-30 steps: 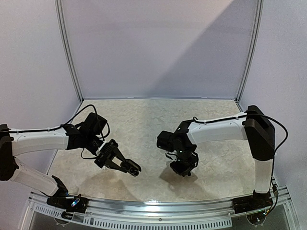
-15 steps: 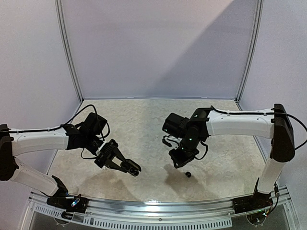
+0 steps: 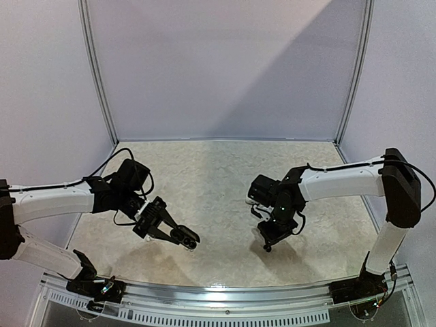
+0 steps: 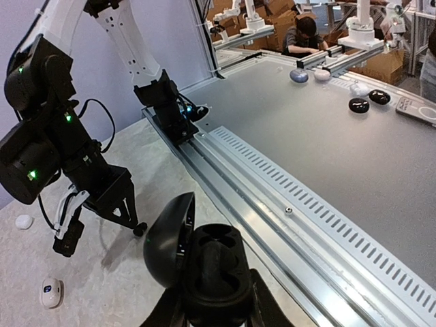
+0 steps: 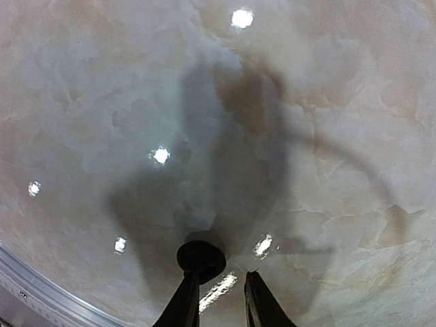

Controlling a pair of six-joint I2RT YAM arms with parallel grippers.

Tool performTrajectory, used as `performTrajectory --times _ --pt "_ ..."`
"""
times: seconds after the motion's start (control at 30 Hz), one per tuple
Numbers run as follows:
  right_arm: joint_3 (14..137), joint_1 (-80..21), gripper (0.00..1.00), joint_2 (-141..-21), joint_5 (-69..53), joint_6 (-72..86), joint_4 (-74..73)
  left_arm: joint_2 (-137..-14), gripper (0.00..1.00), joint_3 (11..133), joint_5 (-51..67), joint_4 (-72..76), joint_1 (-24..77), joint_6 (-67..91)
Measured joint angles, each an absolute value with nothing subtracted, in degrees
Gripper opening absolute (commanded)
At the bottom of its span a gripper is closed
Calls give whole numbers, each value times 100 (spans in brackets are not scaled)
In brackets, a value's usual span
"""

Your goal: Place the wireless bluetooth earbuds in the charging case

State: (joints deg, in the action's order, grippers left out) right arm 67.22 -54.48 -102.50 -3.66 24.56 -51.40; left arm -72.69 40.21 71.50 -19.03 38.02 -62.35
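My left gripper [image 3: 176, 234] is shut on a black charging case [image 3: 189, 239] and holds it above the table's front left. In the left wrist view the case [image 4: 212, 269] sits between the jaws with its lid [image 4: 165, 240] swung open and both sockets showing. A black earbud [image 3: 268, 248] lies on the table under my right gripper [image 3: 267, 241], which points down and is open. In the right wrist view the earbud [image 5: 201, 259] lies at the tip of the left finger [image 5: 185, 303], partly in the gap of the right gripper [image 5: 221, 279].
Two small white pieces [image 4: 24, 221] [image 4: 51, 291] lie on the marble table [image 3: 204, 170] near the right gripper. A slotted metal rail [image 4: 286, 204] runs along the front edge. Walls close off the back and sides.
The right arm rose and swung away, leaving the black earbud on the table, then came back down over it. The left arm and its case have barely moved.
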Motion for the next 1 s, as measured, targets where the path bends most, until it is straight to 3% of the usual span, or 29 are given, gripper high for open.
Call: performTrajectory --times 0.33,0.53,0.67,1.0 --pt "6484 -5448 25 -10250 -388 2541 -4698 -7266 0 4021 7144 -1914 3802 -6235" --pt "6359 -5457 17 -10248 -666 2596 -4397 -7266 0 4021 7133 -1916 3802 -6235" --pt "6263 -5478 7 -10239 -816 2628 -4300 -7266 0 4021 7133 -1916 3802 -6235" --pt "6313 -5474 0 -10165 -803 2674 -4464 -7266 0 4021 7124 -1916 3802 -6233"
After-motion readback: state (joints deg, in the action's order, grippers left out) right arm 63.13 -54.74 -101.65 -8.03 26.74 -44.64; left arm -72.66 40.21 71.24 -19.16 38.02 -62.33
